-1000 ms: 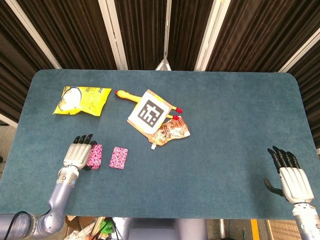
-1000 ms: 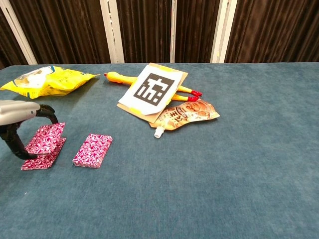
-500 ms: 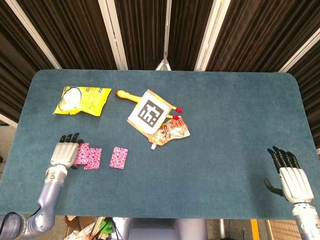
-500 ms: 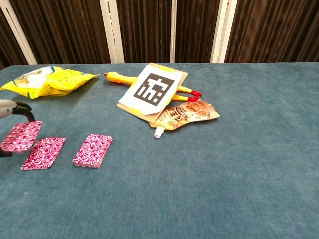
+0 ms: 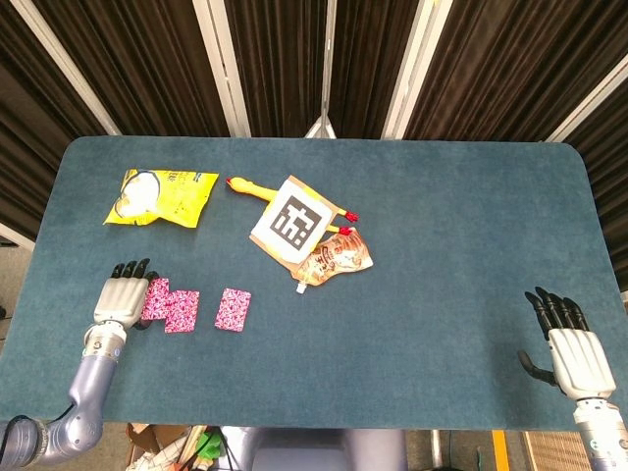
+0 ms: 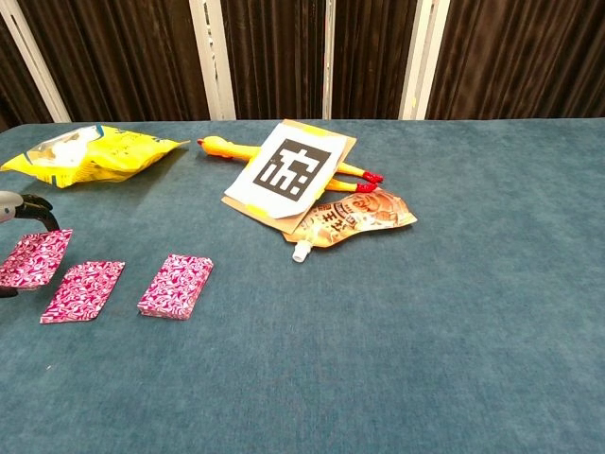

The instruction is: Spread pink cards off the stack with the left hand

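1. Leftward is where the left hand [image 5: 118, 297] has travelled since a second ago, carrying one pink card [image 6: 35, 258] just above the desk, still well short of its left edge.
2. Its fingers [image 5: 129, 269] lie over that card's left side; the chest view shows a dark fingertip at the card's far corner, and the card is pinched, not only pressed.
3. Just right of it lies a second card [image 6: 82, 290], and beyond that the stack [image 6: 176, 285], all with long axes running front to back.
4. For another pull, the stack lies to the right of the left hand, which is by far the nearer one.
5. At the near-right corner, the right hand [image 5: 572, 350] rests, fingers apart, holding nothing.
6. No containers show.
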You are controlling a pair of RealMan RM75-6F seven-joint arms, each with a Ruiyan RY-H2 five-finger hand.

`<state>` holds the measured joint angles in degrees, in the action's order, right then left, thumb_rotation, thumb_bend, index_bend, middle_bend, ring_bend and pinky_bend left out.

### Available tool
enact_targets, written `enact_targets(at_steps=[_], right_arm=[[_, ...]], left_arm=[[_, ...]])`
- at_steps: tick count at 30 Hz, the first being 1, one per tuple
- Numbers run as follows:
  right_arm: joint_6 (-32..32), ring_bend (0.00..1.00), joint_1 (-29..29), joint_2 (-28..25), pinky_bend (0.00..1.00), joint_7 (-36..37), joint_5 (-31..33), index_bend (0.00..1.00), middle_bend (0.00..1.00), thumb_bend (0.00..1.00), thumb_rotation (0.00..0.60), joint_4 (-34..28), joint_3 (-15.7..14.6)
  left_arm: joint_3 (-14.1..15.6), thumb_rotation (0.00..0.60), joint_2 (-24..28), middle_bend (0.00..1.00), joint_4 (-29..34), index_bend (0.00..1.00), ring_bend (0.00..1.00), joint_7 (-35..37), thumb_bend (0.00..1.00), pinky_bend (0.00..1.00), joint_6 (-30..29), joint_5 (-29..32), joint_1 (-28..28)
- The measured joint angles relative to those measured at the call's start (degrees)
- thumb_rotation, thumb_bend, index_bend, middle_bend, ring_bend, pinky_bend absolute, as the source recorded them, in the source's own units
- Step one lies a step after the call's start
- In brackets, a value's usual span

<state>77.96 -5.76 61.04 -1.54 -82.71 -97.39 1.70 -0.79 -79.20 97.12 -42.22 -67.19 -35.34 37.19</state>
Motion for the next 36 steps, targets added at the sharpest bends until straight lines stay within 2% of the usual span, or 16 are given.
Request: enact_targets(at_steps=[4,9,12,25,29,32,36], right_arm=[[-0.08,0.00,-0.03,-0.07,0.02,0.27,-0.11,0.00,0.00,0.36,0.600,0.11,-0.03],[-0.11,0.00,-0.07,-0.01,0.02,0.12,-0.17,0.00,0.00,0.36,0.600,0.10,-0.05],[-0.01,0.00,-0.02,0.03,0.02,0.02,-0.16,0.00,0.00,0.36,0.600,0.04,-0.05],[0.06,0.00,0.02,-0.06,0.02,0.18,-0.22,0.00,0.00,0.36,0.600,0.09,-0.05],[0.16,0.00,0.00,-0.03,0.02,0.08,-0.45,0.00,0.00,0.36,0.600,0.18,-0.06],[0.29,0.00,0.01,0.10,0.02,-0.08,-0.63,0.00,0.00,0.36,0.600,0.24,-0.08],[0.67,0.00,0.08,0.36,0.02,-0.50,-0.73,0.00,0.00,0.36,0.600,0.48,-0.03]], left_arm=[[0.27,0.600,0.11,0.00,-0.54,0.33,0.00,-1.91,0.43,0.00,0.16,2.34,0.19],[0.71,0.600,0.51,0.00,-1.76,0.10,0.00,-2.71,0.23,0.00,1.44,3.96,0.17],[0.70,0.600,0.54,0.00,-1.94,0.02,0.00,-2.33,0.20,0.00,1.97,3.68,0.10],[1.04,0.600,3.01,0.00,2.15,0.00,0.00,-0.09,0.17,0.00,0.80,1.05,-1.25],[1.10,0.600,5.11,0.00,4.94,0.00,0.00,4.49,0.17,0.00,-1.39,-3.71,-3.42],[1.94,0.600,7.00,0.00,6.64,0.00,0.00,8.86,0.17,0.00,-4.51,-10.75,-6.11],[4.47,0.600,9.22,0.00,6.79,0.00,0.00,14.98,0.17,0.00,-11.25,-24.15,-11.08]])
